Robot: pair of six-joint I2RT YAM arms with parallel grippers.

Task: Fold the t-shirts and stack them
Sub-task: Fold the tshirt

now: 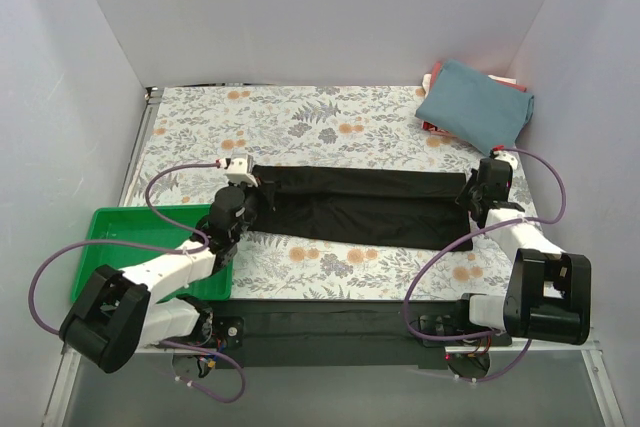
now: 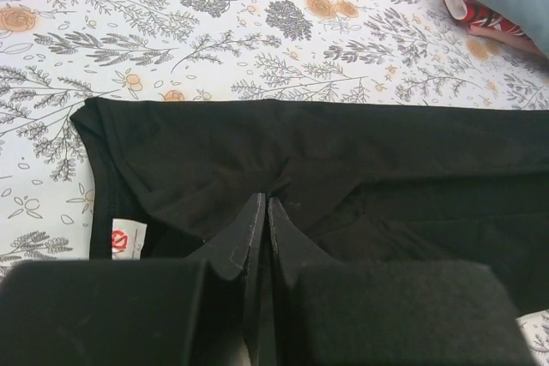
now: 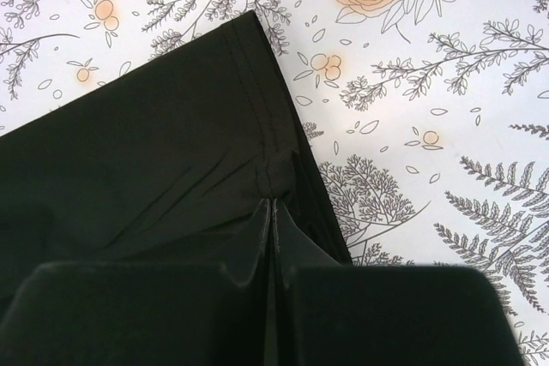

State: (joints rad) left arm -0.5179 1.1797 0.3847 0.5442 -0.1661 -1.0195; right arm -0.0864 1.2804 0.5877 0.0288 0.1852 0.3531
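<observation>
We see the black shirt (image 1: 360,205) folded into a long flat band in the middle of the table (image 1: 300,117). It is matte and lightly creased. A small pale label (image 2: 129,239) with a red mark sits at its left end, and a stitched hem (image 3: 257,83) closes its right end.

The left gripper (image 2: 262,203) has its jaws pressed together on a pucker of this cloth near the label end. The right gripper (image 3: 273,205) is pinched tight on the shirt just inside the hem.

At 12 o'clock of the band the flowered table lies bare up to the back wall (image 1: 330,7). At 6 o'clock only a narrow bare strip shows before the table edge. The green tray (image 1: 130,232) sits at 8 o'clock, just beside the left end. The teal shirt (image 1: 475,107) lies folded on red shirts (image 1: 432,77) in the 1 o'clock corner, well apart from the band.

The band's long axis runs from 9 to 3 o'clock, dipping slightly toward 4, with the label end at 9.
</observation>
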